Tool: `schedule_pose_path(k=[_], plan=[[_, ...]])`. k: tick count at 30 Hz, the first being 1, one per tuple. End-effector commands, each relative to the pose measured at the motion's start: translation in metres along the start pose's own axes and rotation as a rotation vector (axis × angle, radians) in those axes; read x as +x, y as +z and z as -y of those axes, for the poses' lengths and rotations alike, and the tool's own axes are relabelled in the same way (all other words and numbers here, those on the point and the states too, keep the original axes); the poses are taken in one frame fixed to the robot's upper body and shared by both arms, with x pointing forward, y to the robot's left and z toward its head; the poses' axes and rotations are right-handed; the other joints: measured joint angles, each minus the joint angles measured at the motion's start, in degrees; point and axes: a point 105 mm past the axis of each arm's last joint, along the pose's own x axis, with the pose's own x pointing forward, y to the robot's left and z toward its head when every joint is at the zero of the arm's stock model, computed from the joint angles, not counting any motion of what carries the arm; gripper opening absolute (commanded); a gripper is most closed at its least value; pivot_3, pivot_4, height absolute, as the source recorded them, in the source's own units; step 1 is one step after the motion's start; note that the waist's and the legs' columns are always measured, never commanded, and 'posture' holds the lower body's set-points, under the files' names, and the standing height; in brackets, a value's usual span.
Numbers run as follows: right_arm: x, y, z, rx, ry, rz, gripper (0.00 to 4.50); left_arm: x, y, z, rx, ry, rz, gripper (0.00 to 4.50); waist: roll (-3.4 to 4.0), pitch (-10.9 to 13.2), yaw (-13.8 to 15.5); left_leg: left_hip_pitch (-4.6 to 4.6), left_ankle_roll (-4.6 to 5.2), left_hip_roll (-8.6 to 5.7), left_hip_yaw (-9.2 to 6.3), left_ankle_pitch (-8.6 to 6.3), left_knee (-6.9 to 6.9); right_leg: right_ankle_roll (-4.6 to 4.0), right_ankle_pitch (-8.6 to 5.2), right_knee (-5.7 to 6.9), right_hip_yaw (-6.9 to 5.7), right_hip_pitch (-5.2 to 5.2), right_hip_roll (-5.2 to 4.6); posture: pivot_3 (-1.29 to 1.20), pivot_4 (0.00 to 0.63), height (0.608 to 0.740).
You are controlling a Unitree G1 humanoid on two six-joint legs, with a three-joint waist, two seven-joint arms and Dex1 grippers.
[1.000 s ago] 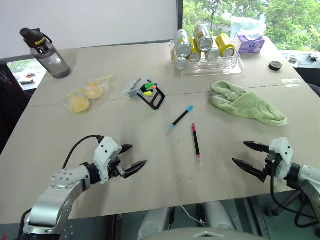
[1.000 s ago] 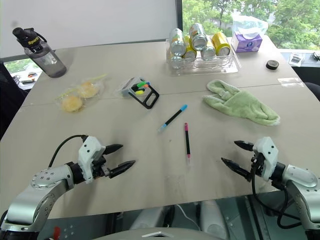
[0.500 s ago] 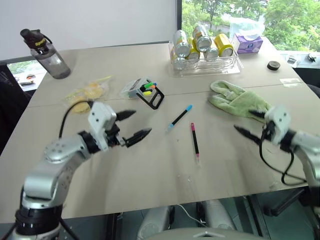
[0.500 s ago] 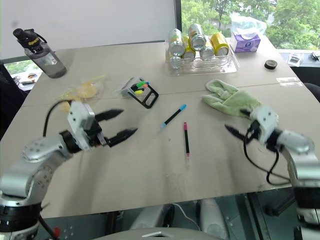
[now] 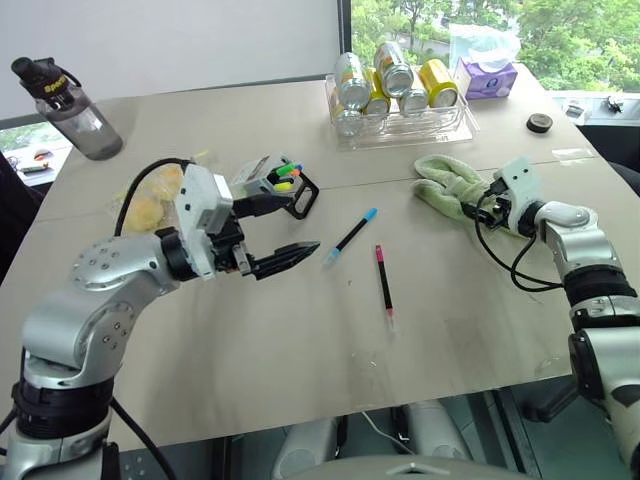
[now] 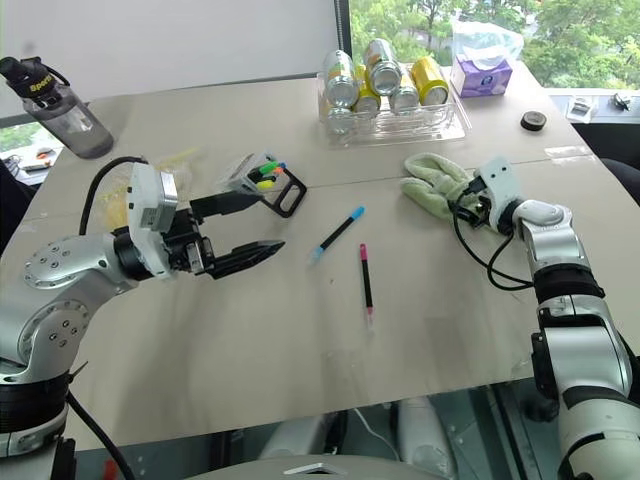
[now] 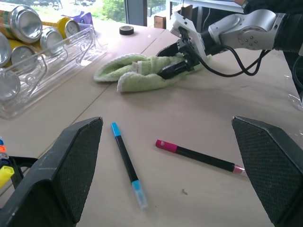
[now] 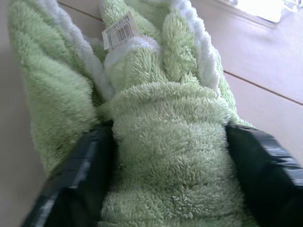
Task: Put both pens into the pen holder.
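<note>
left gripper [image 5: 278, 232] raised, fingers spread wide, right gripper [image 5: 474, 211] reaching forward, fingers partly closed

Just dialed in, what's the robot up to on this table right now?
Neither pen is picked up yet. The blue-tipped pen and the pink-ended pen both lie on the table, apart from the pen holder, which lies tipped on its side. The left gripper hangs open above the table, near the holder and short of the pens. The right gripper is off to the side at the green towel, with a fold of it between its fingers.
</note>
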Motion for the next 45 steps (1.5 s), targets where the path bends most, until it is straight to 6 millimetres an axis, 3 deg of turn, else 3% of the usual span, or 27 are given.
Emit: schedule_pose_path(k=[1,4,6,8,13,16,17,18,20,21,23,27,30,32,34,36,38,42,45], plan=[[0.001,-0.010,-0.002,0.015,0.014,-0.037,1.95,-0.003,0.009,0.004,0.053,0.014,0.008,4.50,-0.01,0.0,0.0,0.02,0.00,0.00,0.02,0.00,0.01,0.00,0.00,0.03,0.02,0.00,0.01,0.00,0.150,0.740],[-0.005,-0.002,0.016,0.002,-0.087,-0.013,0.61,-0.004,0.006,0.003,0.068,0.028,-0.002,4.50,-0.01,0.0,0.0,0.07,-0.01,0.00,0.06,0.01,0.02,-0.01,0.00,0.13,0.07,0.00,0.02,0.00,0.150,0.740],[-0.014,0.006,0.036,0.010,-0.194,0.019,0.17,-0.004,0.005,0.002,0.072,0.031,-0.002,4.50,-0.01,0.0,0.1,0.06,-0.04,0.00,0.05,0.02,0.03,-0.01,0.01,0.15,0.06,0.00,0.02,0.00,0.150,0.740],[-0.034,0.011,0.063,-0.004,-0.324,0.034,0.14,-0.003,0.005,0.002,0.075,0.028,-0.001,4.50,0.02,0.0,0.5,0.04,-0.04,-0.01,0.06,0.02,0.06,-0.01,0.01,0.17,0.08,-0.01,0.01,0.00,0.150,0.740],[-0.084,0.000,0.099,-0.017,-0.482,-0.011,0.13,0.000,0.006,-0.002,0.089,0.003,0.001,4.50,0.05,0.0,1.6,-0.35,-0.03,-0.09,0.00,0.03,0.09,-0.01,0.01,0.13,0.00,-0.28,-0.05,0.00,0.150,0.740],[-0.110,-0.012,0.102,0.002,-0.474,-0.063,0.13,0.004,0.008,-0.004,0.101,-0.015,0.008,4.50,0.07,0.0,1.5,-0.57,-0.03,-0.06,0.08,0.03,0.09,-0.01,0.01,0.18,0.05,-0.57,-0.02,0.00,0.150,0.740],[-0.119,-0.018,0.101,-0.010,-0.474,-0.095,1.19,0.005,0.009,-0.005,0.105,-0.021,0.013,4.50,0.09,0.0,1.2,-0.57,-0.03,-0.04,0.09,0.03,0.08,-0.01,0.01,0.19,0.05,-0.58,-0.02,0.00,0.150,0.740],[-0.127,-0.024,0.100,-0.020,-0.479,-0.129,1.37,0.006,0.010,-0.005,0.111,-0.025,0.019,4.50,0.09,0.0,0.6,-0.57,-0.03,-0.02,0.14,0.03,0.08,-0.01,0.01,0.20,0.09,-0.57,-0.01,0.00,0.150,0.740],[-0.141,-0.033,0.099,-0.036,-0.493,-0.188,2.15,0.010,0.014,-0.006,0.119,-0.029,0.043,4.50,0.10,0.0,0.3,-0.54,-0.02,-0.03,0.26,0.03,0.13,0.00,0.01,0.30,0.23,-0.58,0.00,0.00,0.150,0.740],[-0.149,-0.034,0.103,-0.044,-0.530,-0.202,2.28,0.011,0.014,-0.007,0.121,-0.030,0.050,4.50,0.10,0.0,0.2,-0.54,-0.01,-0.03,0.26,0.03,0.15,0.00,0.01,0.35,0.23,-0.58,-0.01,0.00,0.150,0.740],[-0.161,-0.027,0.106,-0.038,-0.559,-0.199,3.24,0.012,0.013,-0.007,0.121,-0.038,0.047,4.50,0.10,0.0,0.2,-0.49,-0.01,-0.03,0.34,0.03,0.29,0.01,0.01,0.58,0.29,-0.58,-0.01,0.00,0.150,0.740],[-0.163,0.006,0.099,-0.073,-0.513,-0.097,3.24,0.014,0.010,-0.009,0.126,-0.049,0.041,4.50,0.08,0.0,0.1,-0.09,-0.01,-0.03,0.83,0.03,0.37,0.01,0.01,1.05,0.76,-0.51,0.05,0.00,0.150,0.740],[-0.155,0.035,0.079,-0.115,-0.384,0.012,3.24,0.015,0.011,-0.012,0.133,-0.049,0.045,4.50,0.07,0.0,0.1,0.07,-0.03,0.01,0.87,0.04,0.38,0.02,0.02,1.10,0.80,-0.40,0.10,0.00,0.150,0.740],[-0.143,0.055,0.050,-0.071,-0.250,0.102,3.24,0.014,0.011,-0.013,0.138,-0.047,0.039,4.50,0.07,0.0,0.1,0.06,-0.04,0.03,0.87,0.05,0.47,0.02,0.02,1.13,0.79,-0.38,0.13,0.00,0.150,0.740],[-0.124,0.069,-0.007,-0.039,-0.009,0.155,3.24,0.012,0.009,-0.015,0.145,-0.038,0.027,4.50,0.05,0.0,0.0,0.05,-0.03,0.03,0.88,0.05,0.53,0.02,0.02,1.13,0.81,-0.38,0.13,0.00,0.150,0.740],[-0.111,0.070,-0.064,0.003,0.196,0.147,3.24,0.010,0.007,-0.016,0.152,-0.022,0.013,4.50,0.02,0.0,0.0,0.01,-0.03,0.08,0.84,0.04,0.55,0.02,0.02,1.12,0.79,-0.41,0.15,0.00,0.150,0.740],[-0.103,0.066,-0.103,0.012,0.305,0.107,3.24,0.007,0.003,-0.017,0.160,0.000,-0.007,4.50,0.02,0.0,0.2,-0.12,-0.04,0.11,0.77,0.03,0.54,0.02,0.02,1.11,0.75,-0.52,0.17,0.00,0.150,0.740],[-0.085,0.064,-0.153,0.028,0.379,0.046,3.24,-0.001,-0.004,-0.018,0.157,0.030,-0.039,4.50,-0.07,0.0,0.7,-0.36,0.00,0.02,0.57,0.01,0.71,0.02,0.02,0.99,0.55,-0.57,0.07,0.00,0.150,0.740],[-0.071,0.063,-0.182,-0.055,0.410,0.002,3.24,-0.008,-0.011,-0.017,0.163,0.033,-0.085,4.50,-0.08,0.0,0.6,-0.37,-0.01,-0.01,0.53,0.01,0.77,0.02,0.03,1.02,0.50,-0.57,0.05,0.00,0.150,0.740]])
